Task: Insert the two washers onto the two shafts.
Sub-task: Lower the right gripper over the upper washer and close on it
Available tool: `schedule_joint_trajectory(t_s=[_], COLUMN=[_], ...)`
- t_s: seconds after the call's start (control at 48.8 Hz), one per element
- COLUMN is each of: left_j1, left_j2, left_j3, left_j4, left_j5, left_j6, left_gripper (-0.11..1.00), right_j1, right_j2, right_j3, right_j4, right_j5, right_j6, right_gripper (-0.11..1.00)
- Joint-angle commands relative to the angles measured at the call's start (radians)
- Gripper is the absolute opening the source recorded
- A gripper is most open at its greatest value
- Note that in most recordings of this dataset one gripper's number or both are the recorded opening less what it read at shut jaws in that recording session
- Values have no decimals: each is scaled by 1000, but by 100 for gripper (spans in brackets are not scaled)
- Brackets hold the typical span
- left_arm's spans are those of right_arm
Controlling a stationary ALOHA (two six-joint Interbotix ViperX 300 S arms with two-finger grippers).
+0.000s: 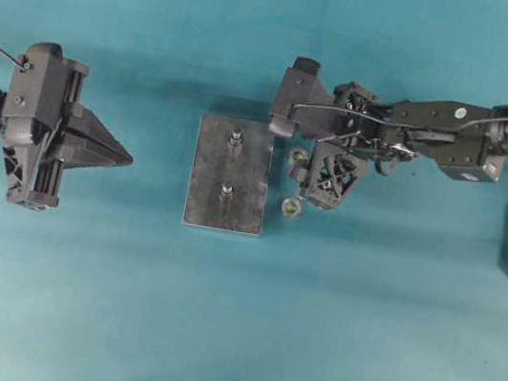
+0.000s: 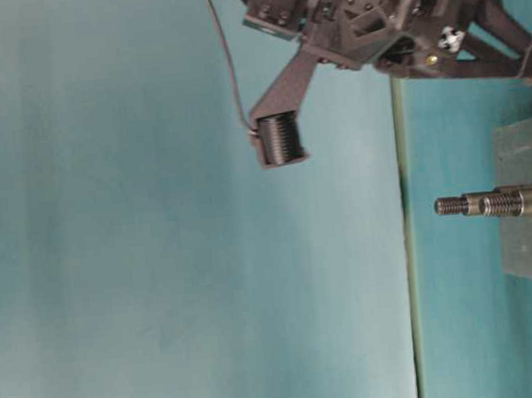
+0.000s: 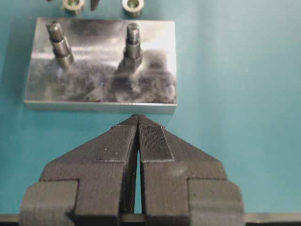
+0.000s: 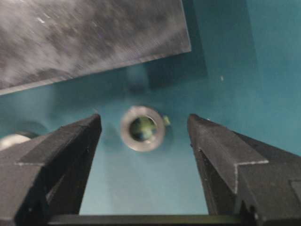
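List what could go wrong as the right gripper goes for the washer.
1. The washer lies flat on the table between the open fingers of the right gripper; closing on so low a piece, they may slip over it or flick it away.
2. It sits close to the metal plate, so a finger might catch the plate's edge.
3. A second washer lies nearby and could get nudged.

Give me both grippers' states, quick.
Left gripper: shut, holding nothing.
Right gripper: open, jaws either side of a washer on the table, not gripping it.
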Motion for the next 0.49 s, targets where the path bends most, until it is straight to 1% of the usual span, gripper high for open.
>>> schedule_joint_trajectory(t_s=[0.0,0.123,0.307,0.471], left_j1=[0,-2,-2,0], left_j2=[-3,-3,-3,-3], left_j3=[-12,-12,-11,-11], left_j4=[2,2,2,2], left_j5=[-8,-8,-9,-11], left_j6=[0,0,0,0], left_gripper=[0,0,0,0], right_j1=[-3,-2,-2,2], right_j2=[-9,-9,-8,-8], right_j3=[-18,-20,-21,-23], right_j4=[-5,-5,-5,-5], right_j5=[6,26,23,20], right_j6=[-6,-5,-3,-3], right_gripper=[78,73,58,49])
